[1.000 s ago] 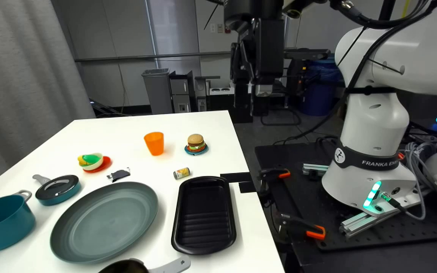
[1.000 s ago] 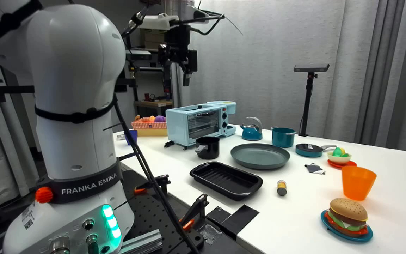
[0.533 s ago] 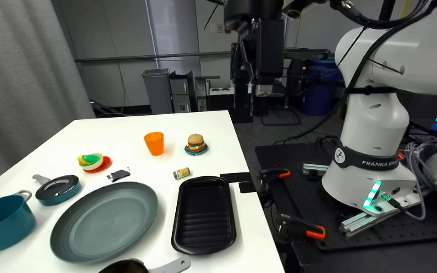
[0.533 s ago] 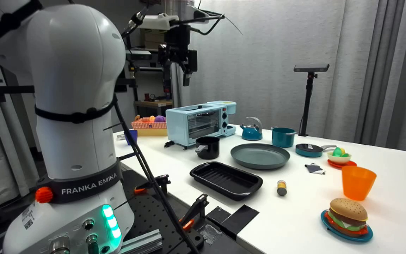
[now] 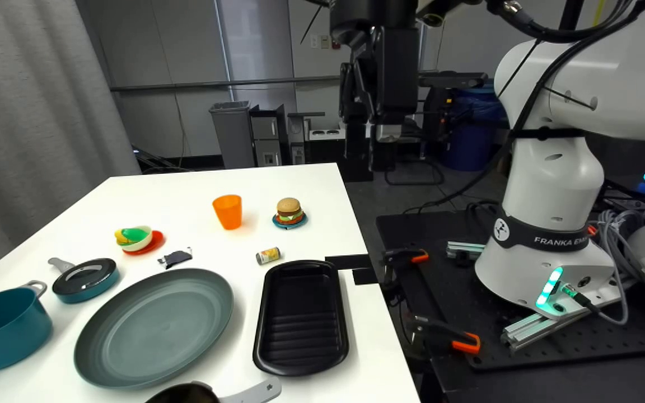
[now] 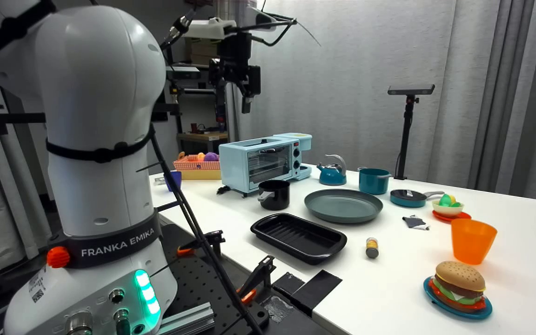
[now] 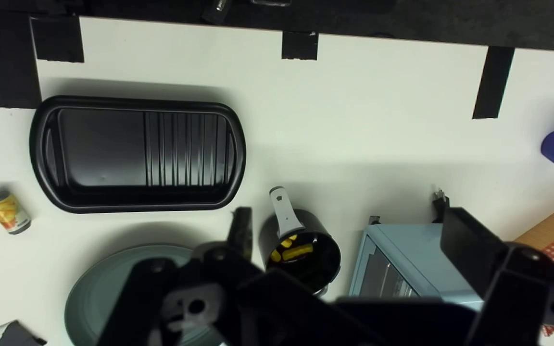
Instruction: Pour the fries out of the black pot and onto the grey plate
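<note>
The black pot [image 6: 275, 196] stands upright on the white table, and its grey handle points toward the robot's side. It is cut off at the bottom in an exterior view [image 5: 185, 395]. In the wrist view the pot [image 7: 319, 259] holds several yellow fries [image 7: 297, 252]. The grey plate [image 5: 154, 330] lies beside the pot and shows bare; it also shows in an exterior view [image 6: 342, 205] and partly hidden in the wrist view [image 7: 96, 283]. My gripper [image 7: 355, 235] is open and empty, high above the table; it shows in both exterior views [image 5: 370, 146] [image 6: 246, 103].
A black ridged grill pan [image 6: 298, 237] lies in front of the pot and plate. A light blue toaster oven [image 6: 263, 160] stands close behind the pot. A teal pot [image 5: 6, 330], a small skillet [image 5: 85, 280], a can [image 5: 268, 256], an orange cup [image 5: 228, 211] and a burger [image 5: 289, 211] stand around.
</note>
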Robot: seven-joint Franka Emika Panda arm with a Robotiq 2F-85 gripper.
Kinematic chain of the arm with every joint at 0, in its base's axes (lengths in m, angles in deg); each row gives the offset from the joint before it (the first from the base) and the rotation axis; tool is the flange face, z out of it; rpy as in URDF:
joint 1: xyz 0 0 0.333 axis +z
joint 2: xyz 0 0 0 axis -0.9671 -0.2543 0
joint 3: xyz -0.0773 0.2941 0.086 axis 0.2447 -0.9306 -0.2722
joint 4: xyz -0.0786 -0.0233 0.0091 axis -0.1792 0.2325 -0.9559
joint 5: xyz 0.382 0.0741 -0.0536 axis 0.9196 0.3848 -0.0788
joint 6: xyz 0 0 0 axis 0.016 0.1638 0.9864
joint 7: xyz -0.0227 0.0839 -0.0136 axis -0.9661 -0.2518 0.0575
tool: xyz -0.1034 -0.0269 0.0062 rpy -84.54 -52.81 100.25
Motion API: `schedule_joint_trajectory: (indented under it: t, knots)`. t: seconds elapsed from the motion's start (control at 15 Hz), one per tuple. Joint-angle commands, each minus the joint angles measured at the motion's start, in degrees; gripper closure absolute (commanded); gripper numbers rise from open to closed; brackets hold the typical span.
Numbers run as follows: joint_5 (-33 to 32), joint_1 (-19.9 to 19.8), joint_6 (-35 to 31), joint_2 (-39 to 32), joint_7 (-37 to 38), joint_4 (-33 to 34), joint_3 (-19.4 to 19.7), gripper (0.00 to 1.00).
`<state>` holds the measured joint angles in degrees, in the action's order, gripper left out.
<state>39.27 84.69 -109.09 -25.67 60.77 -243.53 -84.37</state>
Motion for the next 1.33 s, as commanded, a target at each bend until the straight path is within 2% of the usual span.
schedule_joint_trajectory:
  t: [0.0, 0.53, 1.27]
  knots:
    - [-0.2, -0.6, 0.7, -0.9, -0.9, 0.4, -0.1, 0.00]
    - [-2.6, -0.2, 1.4, -7.8, -4.9, 1.7, 0.2, 0.00]
    - [-2.0, 1.1, -1.6, -20.9, -16.7, 2.2, 0.7, 0.00]
